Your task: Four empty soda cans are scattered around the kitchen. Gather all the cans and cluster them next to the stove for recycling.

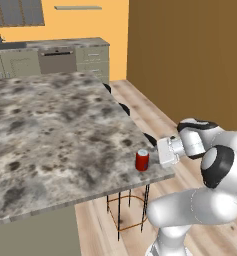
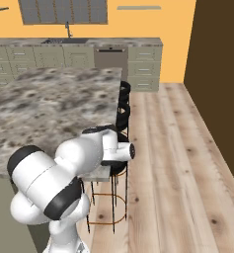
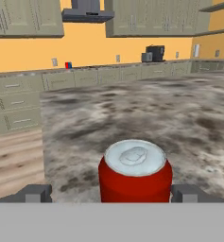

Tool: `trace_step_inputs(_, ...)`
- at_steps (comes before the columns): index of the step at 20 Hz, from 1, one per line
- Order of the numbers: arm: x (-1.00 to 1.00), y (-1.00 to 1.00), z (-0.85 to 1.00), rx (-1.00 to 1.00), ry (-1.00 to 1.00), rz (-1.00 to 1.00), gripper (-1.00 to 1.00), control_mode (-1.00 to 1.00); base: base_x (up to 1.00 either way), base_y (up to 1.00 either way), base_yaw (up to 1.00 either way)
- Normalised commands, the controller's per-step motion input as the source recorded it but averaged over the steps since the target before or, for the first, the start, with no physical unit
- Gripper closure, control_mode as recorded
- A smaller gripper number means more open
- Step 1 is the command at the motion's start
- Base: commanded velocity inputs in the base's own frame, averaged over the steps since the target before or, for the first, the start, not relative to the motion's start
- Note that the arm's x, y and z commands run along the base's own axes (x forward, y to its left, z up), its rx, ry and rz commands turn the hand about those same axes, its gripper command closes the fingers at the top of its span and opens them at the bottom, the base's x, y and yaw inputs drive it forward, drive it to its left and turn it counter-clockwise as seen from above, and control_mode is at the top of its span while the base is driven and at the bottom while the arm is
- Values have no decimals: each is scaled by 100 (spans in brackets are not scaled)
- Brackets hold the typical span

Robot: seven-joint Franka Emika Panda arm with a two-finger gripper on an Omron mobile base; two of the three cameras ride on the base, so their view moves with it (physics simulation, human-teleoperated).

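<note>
A red soda can (image 1: 142,160) with a silver top stands upright near the right front corner of the marbled island counter (image 1: 55,130). My gripper (image 1: 154,155) reaches in level from the right, just beside the can. In the hand view the can (image 3: 134,177) sits close in, between the two wide-apart fingertips (image 3: 35,193), and the open gripper (image 3: 111,194) is not touching it. On the far wall counter are a tiny red and blue pair of shapes (image 3: 68,65), too small to identify. The stove is on the far counter, under the hood.
Black bar stools (image 2: 122,116) line the island's right edge, one with a wire frame (image 1: 130,210) under the corner by the can. Wooden floor (image 2: 168,163) opens to the right. A dark boxy appliance (image 3: 154,53) stands on the far counter; an orange wall (image 1: 190,55) rises behind.
</note>
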Motion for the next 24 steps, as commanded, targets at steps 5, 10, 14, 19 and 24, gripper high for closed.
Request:
trace_step_inputs(5, 0, 7, -6, 1, 0, 0, -100, -100, 0, 0, 0)
trace_step_inputs(10, 0, 10, -5, 1, 0, 0, -100, -100, 0, 0, 0)
trace_step_inputs(14, 0, 13, -1, 0, 0, 0, -100, -100, 0, 0, 0)
trace_step_inputs(19, 1, 11, 0, 0, 0, 0, -100, -100, 0, 0, 0)
trace_step_inputs(24, 1, 11, 0, 0, 0, 0, -100, -100, 0, 0, 0)
